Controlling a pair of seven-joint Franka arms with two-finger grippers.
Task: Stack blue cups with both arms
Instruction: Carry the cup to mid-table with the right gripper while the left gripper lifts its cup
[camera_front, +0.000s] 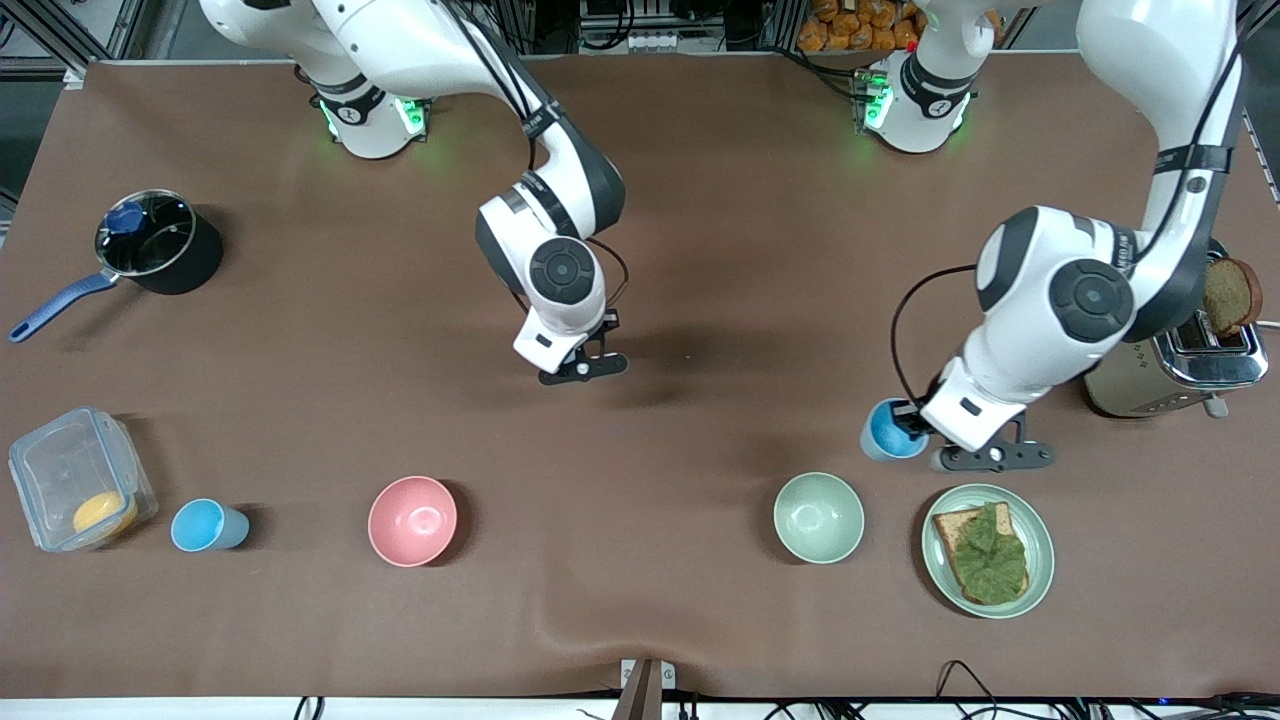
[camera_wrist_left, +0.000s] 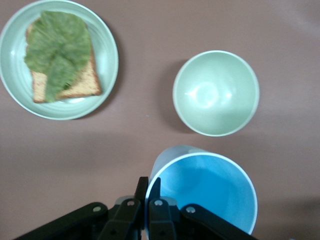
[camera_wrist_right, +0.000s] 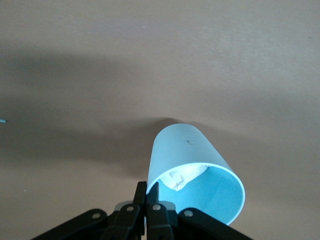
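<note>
My left gripper (camera_front: 915, 428) is shut on the rim of a blue cup (camera_front: 893, 430), one finger inside and one outside, over the table beside the pale green bowl. The left wrist view shows this grip (camera_wrist_left: 148, 184) and the cup (camera_wrist_left: 210, 192). My right gripper (camera_front: 565, 362) hangs over the bare middle of the table. In the right wrist view it (camera_wrist_right: 148, 189) is shut on the rim of another blue cup (camera_wrist_right: 192, 165), which the hand hides in the front view. A third blue cup (camera_front: 208, 526) stands on the table between the plastic box and the pink bowl.
A pink bowl (camera_front: 412, 520), a pale green bowl (camera_front: 818, 517) and a plate with toast and lettuce (camera_front: 1040, 540) stand near the front camera. A lidded pot (camera_front: 150, 245) and a clear plastic box (camera_front: 75, 490) are at the right arm's end. A toaster (camera_front: 1180, 365) is at the left arm's end.
</note>
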